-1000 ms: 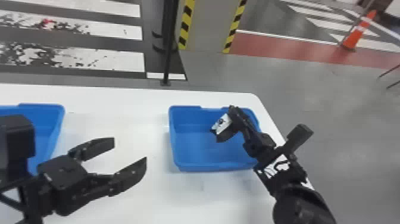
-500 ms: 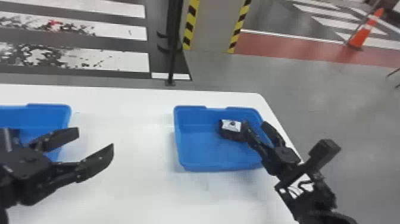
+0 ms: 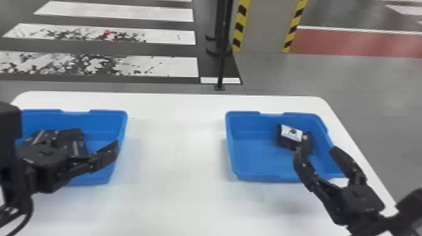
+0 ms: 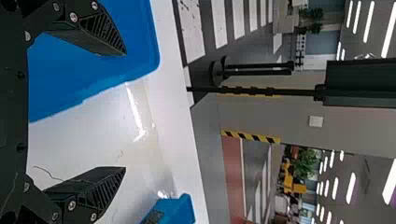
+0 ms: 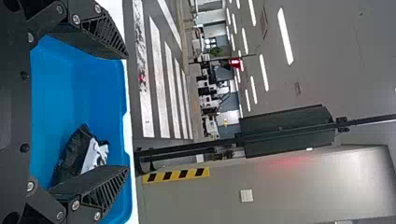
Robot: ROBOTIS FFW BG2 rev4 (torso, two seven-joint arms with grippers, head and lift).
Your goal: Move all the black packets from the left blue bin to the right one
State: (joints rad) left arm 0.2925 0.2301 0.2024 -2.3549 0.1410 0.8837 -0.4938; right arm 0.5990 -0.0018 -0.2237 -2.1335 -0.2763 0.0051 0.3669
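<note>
Packet (image 3: 289, 136), black with a white patch, lies toward the upper right inside the right blue bin (image 3: 256, 153) on your white desk (image 3: 175, 163). Your right tool (image 3: 321, 142) spreads its fingers wide over that bin, gripping nothing; your left tool (image 3: 98, 137), at frame left over the left blue bin (image 3: 105, 124), is wide open and empty.

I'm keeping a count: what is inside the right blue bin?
The right blue bin shows one black packet with a white patch. In the head view, a finger of the right gripper covers part of its near side; anything beneath the packet is hidden.
</note>
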